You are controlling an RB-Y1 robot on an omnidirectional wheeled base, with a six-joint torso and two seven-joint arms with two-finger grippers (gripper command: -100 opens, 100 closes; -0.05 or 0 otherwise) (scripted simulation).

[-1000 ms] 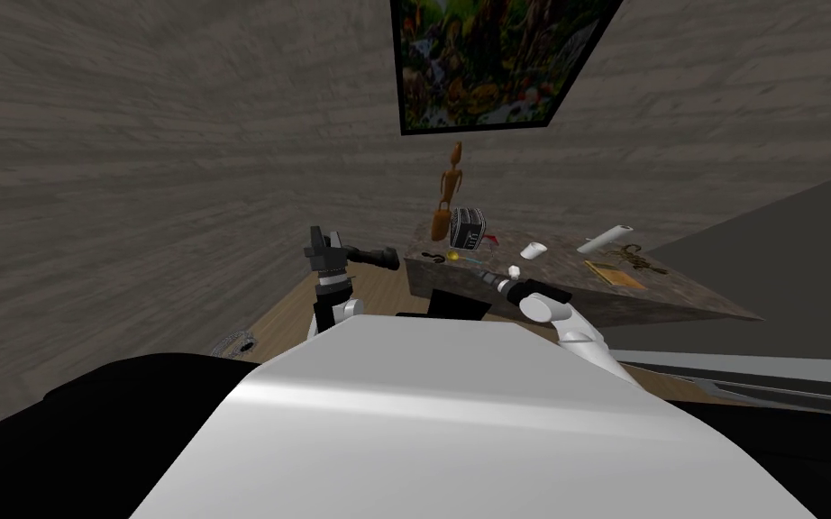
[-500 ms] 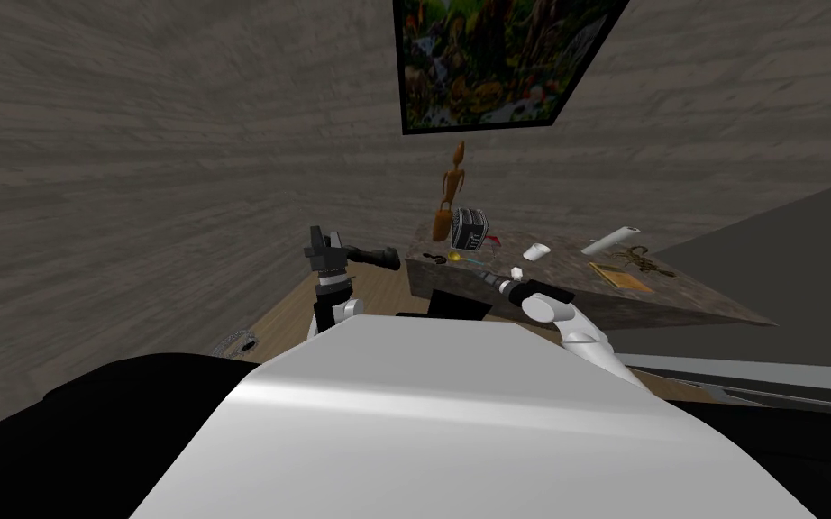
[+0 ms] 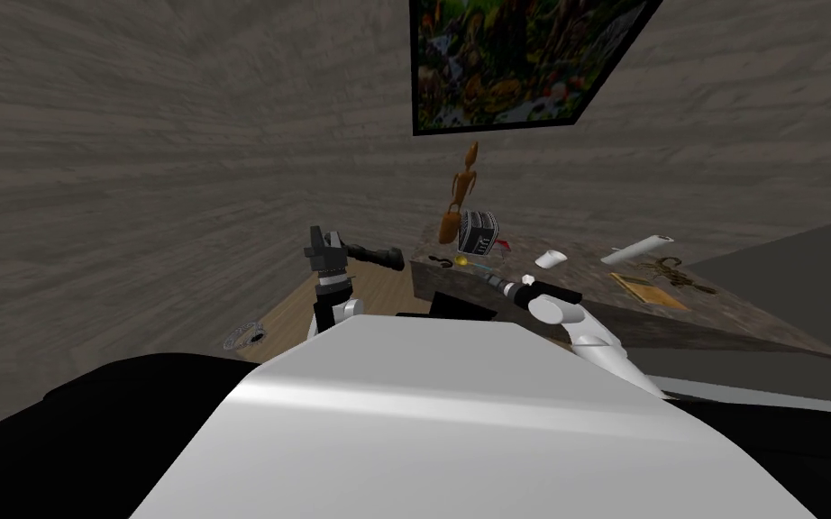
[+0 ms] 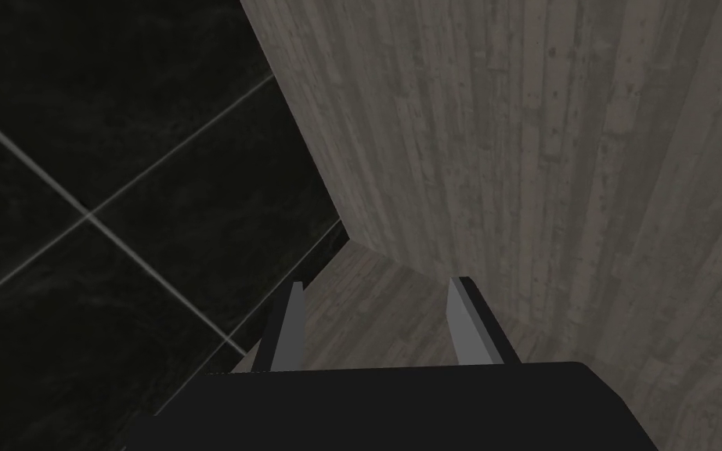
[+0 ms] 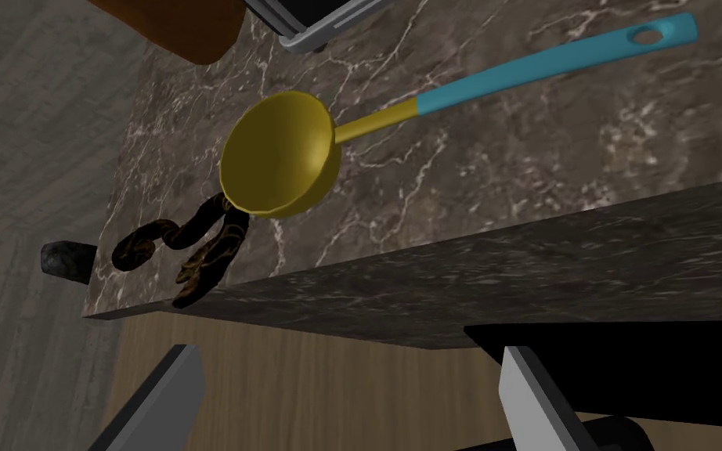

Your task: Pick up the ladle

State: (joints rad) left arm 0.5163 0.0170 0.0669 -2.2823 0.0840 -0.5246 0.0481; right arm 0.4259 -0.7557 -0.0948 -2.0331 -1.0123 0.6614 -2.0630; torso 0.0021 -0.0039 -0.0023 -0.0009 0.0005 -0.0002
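Now, right gripper [image 5: 351, 356] hangs wide open just off the marble counter's [image 5: 547, 172] front edge. The ladle [image 5: 453, 94] lies flat on that counter near its corner. It's probably light, stiff and slick, so pinch the thin teal handle. Left gripper [image 4: 377, 286] is open too.

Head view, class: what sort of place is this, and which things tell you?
Probably a room in a home, perhaps a kitchen corner: a marble-topped counter holds a yellow ladle, and a framed picture hangs on the wall above.
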